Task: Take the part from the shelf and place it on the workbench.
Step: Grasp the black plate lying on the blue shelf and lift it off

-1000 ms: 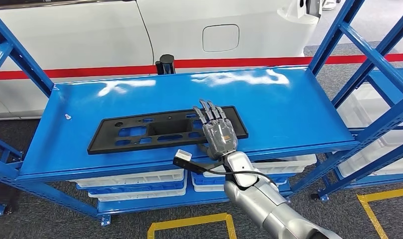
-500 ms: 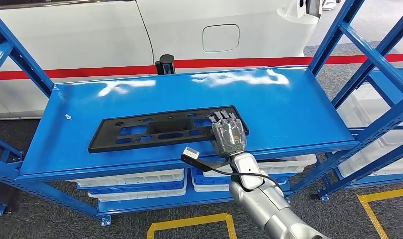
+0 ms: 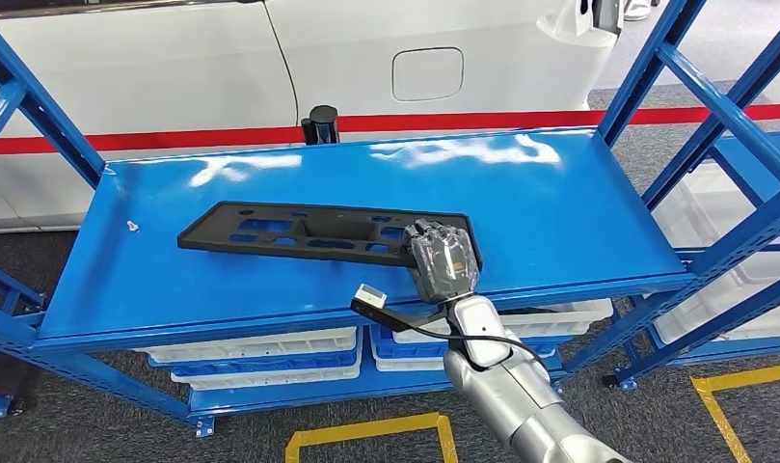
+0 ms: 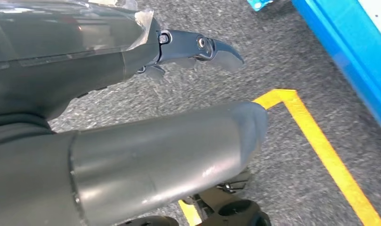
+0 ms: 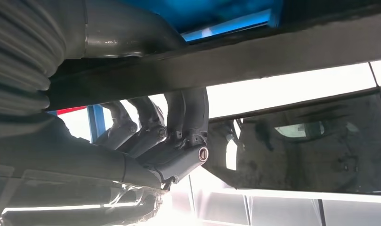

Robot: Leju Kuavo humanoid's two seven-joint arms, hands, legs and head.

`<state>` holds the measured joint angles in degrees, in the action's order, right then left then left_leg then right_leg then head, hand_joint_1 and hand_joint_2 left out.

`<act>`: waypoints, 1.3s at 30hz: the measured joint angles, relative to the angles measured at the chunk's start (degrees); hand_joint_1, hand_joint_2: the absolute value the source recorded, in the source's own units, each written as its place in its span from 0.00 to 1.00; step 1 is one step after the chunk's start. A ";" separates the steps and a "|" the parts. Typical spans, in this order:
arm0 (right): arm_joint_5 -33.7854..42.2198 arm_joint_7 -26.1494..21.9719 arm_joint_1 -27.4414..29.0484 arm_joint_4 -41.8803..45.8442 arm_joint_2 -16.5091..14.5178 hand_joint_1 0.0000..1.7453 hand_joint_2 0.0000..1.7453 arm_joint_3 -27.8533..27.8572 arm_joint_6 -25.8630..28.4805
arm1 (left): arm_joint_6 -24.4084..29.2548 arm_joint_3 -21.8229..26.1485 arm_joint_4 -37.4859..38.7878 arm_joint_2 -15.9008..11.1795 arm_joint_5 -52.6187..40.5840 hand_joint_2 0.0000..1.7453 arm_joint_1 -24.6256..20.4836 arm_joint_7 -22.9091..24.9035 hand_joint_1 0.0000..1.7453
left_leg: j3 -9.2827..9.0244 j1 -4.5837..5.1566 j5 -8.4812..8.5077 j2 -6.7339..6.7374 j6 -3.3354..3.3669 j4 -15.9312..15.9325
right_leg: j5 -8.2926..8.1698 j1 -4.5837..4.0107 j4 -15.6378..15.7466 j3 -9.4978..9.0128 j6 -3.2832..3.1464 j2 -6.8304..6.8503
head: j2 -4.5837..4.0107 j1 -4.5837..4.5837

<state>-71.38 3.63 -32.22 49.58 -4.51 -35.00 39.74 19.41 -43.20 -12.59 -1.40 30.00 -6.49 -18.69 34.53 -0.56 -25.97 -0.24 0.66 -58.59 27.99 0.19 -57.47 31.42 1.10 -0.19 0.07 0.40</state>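
On the big blue metal shelf my right hand grips the near right end of the flat black plastic part (tilted, the far left end raised). White plastic bins sit below, contents hidden. My left hand hangs, fingers apart.

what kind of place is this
Likely a car factory or assembly workshop: blue steel shelving with white parts bins underneath, a white car body behind it, and yellow floor markings on grey carpet.
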 joint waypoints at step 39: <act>43.30 -16.43 4.14 21.83 2.40 1.00 1.00 0.18 -4.84 | 1.15 0.14 -0.17 -0.09 -0.50 1.00 0.43 1.96 0.00 | 0.06 0.00 0.00 -0.02 0.00 0.00 | 0.00 0.00 0.00 0.05 0.00 0.01 | 0.00 0.01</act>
<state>-28.08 -12.80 -28.08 71.40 -2.11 -34.82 34.90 20.56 -43.06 -12.76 -1.49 29.51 -6.06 -16.73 34.59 -0.56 -25.97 -0.26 0.66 -58.59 27.99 0.18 -57.47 31.47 1.10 -0.18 0.07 0.41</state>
